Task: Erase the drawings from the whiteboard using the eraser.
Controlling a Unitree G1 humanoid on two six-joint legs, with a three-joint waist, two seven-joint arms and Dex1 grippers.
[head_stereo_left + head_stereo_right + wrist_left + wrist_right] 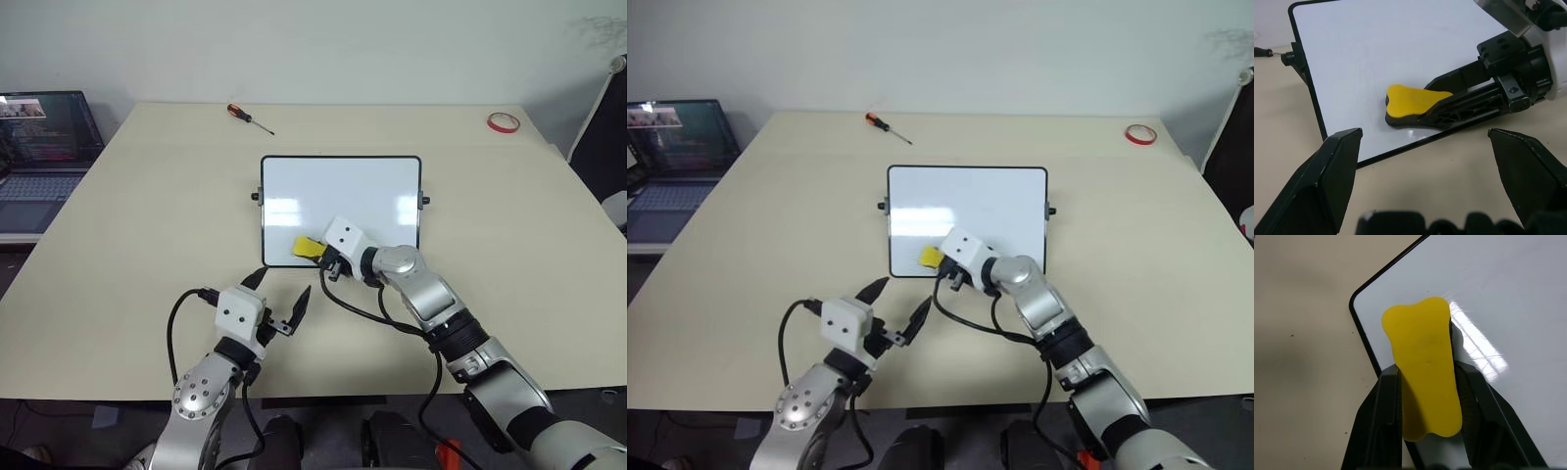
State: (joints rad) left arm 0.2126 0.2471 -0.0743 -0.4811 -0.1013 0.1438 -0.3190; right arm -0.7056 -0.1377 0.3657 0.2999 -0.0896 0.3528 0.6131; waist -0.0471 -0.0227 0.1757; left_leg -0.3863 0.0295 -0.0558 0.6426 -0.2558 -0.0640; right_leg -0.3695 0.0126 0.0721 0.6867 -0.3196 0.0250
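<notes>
Eraser: your right gripper squeezes the yellow eraser, flat on the whiteboard at its near left corner.
Left gripper: spread wide, holding nothing, just off the whiteboard's near edge.
Drawings: maybe all wiped; I can see none.
Risk: push sideways too hard and the loose whiteboard may slide on the worktop.
</notes>
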